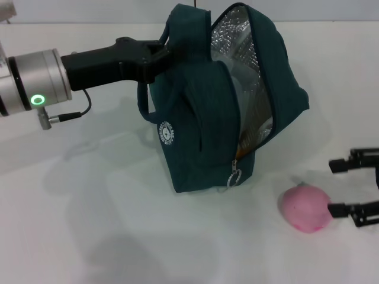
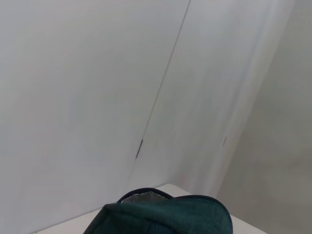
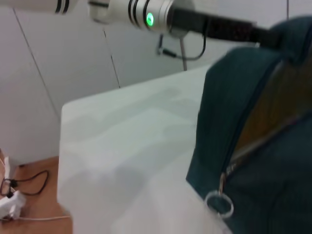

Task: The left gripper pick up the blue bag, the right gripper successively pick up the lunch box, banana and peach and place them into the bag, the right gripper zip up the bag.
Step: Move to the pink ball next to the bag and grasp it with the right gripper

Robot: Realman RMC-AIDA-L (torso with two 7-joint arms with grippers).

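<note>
Pink peach [image 1: 305,207] rests on the worktop near its right edge, directly before the right gripper [image 1: 341,187]; its fingers [image 1: 339,165] stand apart, not yet touching the fruit. The left gripper [image 1: 155,57] clamps the blue bag [image 1: 201,130] upright, mouth open.

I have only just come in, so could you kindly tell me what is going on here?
The left gripper holds the dark teal fabric lunch bag up by its handles, its zip open and the silvery lining showing. Something already sits inside, though it is hard to make out. The round pink peach lies on the white table beside the bag. The right gripper, fingers open, is at the peach, not yet touching it.
</note>
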